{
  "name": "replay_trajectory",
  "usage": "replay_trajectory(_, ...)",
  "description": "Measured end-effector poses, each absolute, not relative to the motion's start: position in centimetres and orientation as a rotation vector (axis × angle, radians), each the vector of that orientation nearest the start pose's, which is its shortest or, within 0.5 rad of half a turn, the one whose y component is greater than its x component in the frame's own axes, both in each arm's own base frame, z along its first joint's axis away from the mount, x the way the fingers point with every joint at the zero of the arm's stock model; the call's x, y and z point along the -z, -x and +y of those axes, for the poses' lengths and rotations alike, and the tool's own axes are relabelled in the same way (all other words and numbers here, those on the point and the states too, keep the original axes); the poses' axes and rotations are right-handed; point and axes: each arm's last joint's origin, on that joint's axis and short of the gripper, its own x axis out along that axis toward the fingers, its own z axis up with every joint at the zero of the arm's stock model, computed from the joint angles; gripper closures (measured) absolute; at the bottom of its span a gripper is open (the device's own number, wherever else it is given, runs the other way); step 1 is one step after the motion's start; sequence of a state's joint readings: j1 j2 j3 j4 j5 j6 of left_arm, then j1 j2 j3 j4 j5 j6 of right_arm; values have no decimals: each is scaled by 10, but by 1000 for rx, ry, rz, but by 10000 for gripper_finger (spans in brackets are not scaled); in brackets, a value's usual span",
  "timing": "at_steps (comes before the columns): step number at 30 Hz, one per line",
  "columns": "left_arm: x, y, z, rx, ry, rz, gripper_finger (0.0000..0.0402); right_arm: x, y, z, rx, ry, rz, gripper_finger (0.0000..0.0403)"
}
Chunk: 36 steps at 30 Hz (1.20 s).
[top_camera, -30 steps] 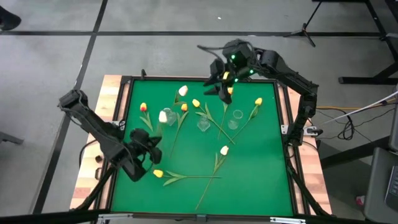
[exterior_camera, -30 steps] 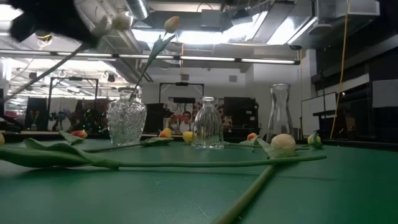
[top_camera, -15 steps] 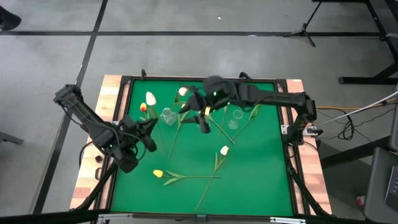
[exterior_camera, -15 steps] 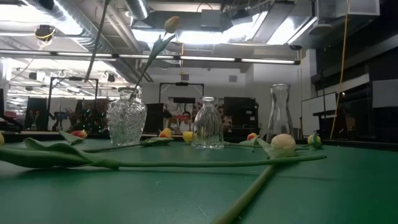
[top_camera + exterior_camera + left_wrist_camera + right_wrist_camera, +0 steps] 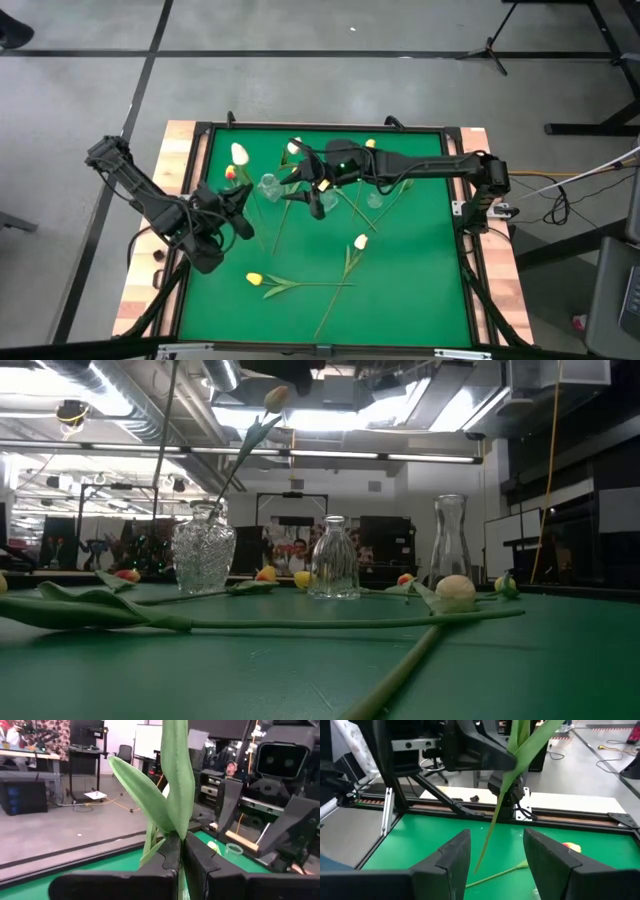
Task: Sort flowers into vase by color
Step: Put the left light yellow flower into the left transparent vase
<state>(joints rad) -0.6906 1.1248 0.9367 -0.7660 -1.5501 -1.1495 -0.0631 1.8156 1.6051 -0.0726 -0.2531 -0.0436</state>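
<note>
My left gripper (image 5: 236, 203) is raised over the table's left part, shut on a white tulip (image 5: 240, 153). Its leaves (image 5: 170, 780) rise past the fingers, and its bare stem (image 5: 160, 460) hangs down left of the cut-glass vase (image 5: 203, 558). That vase (image 5: 268, 184) holds one pale tulip (image 5: 275, 398) by its stem. My right gripper (image 5: 312, 192) is open, high beside the vases. A green leaf (image 5: 512, 775) slants ahead of its fingers (image 5: 497, 832) without touching them. Several tulips lie flat on the mat, among them a yellow one (image 5: 254, 279) and a white one (image 5: 361, 241). My left gripper pinches the white tulip between its two shut fingers at the base of the leaves (image 5: 176, 836), partway along the stem. The flower is lifted clear and stands nearly upright, with the head above the fingers and the lower stem hanging free below them.
A small clear bottle (image 5: 334, 558) and a taller carafe (image 5: 450, 540) stand right of the cut-glass vase. More tulips lie along the far side (image 5: 415, 162). A raised dark frame (image 5: 462, 230) rims the green mat. People sit in the room beyond.
My left gripper rose out of the low view and shifted toward the far edge. It swung the white tulip from a slant to nearly upright. My right gripper travelled from the far edge toward the table's left and near side, stopping by the vases.
</note>
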Motion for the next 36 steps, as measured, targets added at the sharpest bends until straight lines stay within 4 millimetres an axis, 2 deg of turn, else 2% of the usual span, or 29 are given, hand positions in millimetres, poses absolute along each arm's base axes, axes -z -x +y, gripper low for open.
replay_trajectory(4, -304, -181, -107, -818, 128, 40, 395, -332, -431, -18, -195, -30, 252, 219)
replay_trajectory(8, -317, -198, -112, -626, 55, 162, 395, -328, -434, -15, -201, -34, 254, 219)
replay_trajectory(10, -324, -204, -114, -523, 32, 167, 395, -326, -434, -14, -204, -35, 261, 219)
replay_trajectory(13, -335, -210, -113, -492, -17, 124, 395, -326, -435, -8, -224, -35, 266, 219)
replay_trajectory(17, -347, -209, -105, -470, -87, 95, 395, -326, -435, 1, -248, -30, 267, 219)
replay_trajectory(25, -363, -199, -83, -312, -50, 61, 395, -325, -435, 2, -251, -32, 269, 219)
replay_trajectory(36, -351, -212, -68, -295, -76, 151, 395, -333, -437, 2, -231, -24, 190, 219)
